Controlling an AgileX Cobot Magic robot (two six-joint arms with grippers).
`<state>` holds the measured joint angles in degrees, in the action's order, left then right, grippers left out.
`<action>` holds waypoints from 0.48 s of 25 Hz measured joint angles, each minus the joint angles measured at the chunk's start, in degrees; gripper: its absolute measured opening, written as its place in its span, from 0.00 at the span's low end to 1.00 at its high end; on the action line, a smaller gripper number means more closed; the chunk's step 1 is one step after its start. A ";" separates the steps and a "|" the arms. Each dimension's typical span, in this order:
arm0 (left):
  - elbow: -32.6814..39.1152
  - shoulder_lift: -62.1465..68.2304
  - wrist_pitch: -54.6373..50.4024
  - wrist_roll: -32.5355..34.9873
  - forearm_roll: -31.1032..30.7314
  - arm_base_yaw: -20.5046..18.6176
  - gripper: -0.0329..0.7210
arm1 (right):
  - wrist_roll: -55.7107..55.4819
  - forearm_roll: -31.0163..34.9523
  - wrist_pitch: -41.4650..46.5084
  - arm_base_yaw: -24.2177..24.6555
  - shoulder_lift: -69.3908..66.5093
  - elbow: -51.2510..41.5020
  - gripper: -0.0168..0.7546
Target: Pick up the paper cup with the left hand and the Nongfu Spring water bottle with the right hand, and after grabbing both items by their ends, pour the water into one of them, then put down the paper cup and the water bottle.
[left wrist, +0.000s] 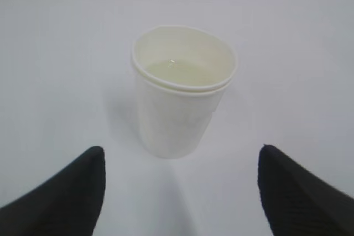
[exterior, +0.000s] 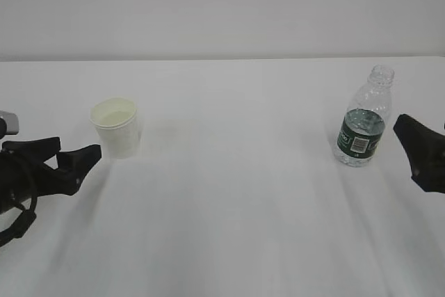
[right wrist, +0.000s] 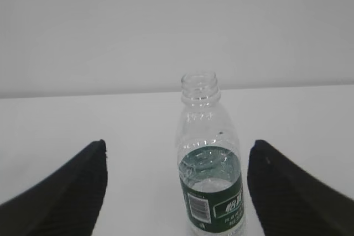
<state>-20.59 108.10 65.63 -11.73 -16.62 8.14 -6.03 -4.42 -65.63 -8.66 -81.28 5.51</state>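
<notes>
The cream-white paper cup (exterior: 115, 128) stands upright on the left of the white table (exterior: 229, 193). My left gripper (exterior: 78, 149) sits low just left of it, open, its fingers apart from the cup. In the left wrist view the cup (left wrist: 182, 100) stands just beyond the two spread fingertips of that gripper (left wrist: 182, 164); a small glint shows inside it. The capless Nongfu Spring water bottle (exterior: 361, 119) stands upright on the right, with water (right wrist: 213, 169) up to its green label. My right gripper (exterior: 410, 145) is moving, open, just right of it. In the right wrist view the bottle (right wrist: 210, 192) rises ahead of the gripper (right wrist: 178, 153), nearer its right finger.
The table is bare white, and a pale wall (exterior: 222, 5) rises behind its far edge. About half the table's width lies between cup and bottle.
</notes>
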 joint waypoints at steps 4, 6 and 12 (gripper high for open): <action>2.62 -2.44 0.00 -2.26 0.22 0.00 0.85 | -0.28 1.22 0.00 0.00 3.05 -0.09 0.79; 3.45 -3.85 0.00 -2.77 0.22 0.00 0.84 | -1.24 1.96 0.00 0.00 4.41 -0.09 0.79; 3.77 -10.22 0.00 -5.94 -1.01 0.00 0.83 | -2.95 4.42 0.00 0.00 6.10 -0.23 0.79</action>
<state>-16.82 97.88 65.63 -17.67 -17.63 8.14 -8.98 0.00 -65.63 -8.66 -75.18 5.28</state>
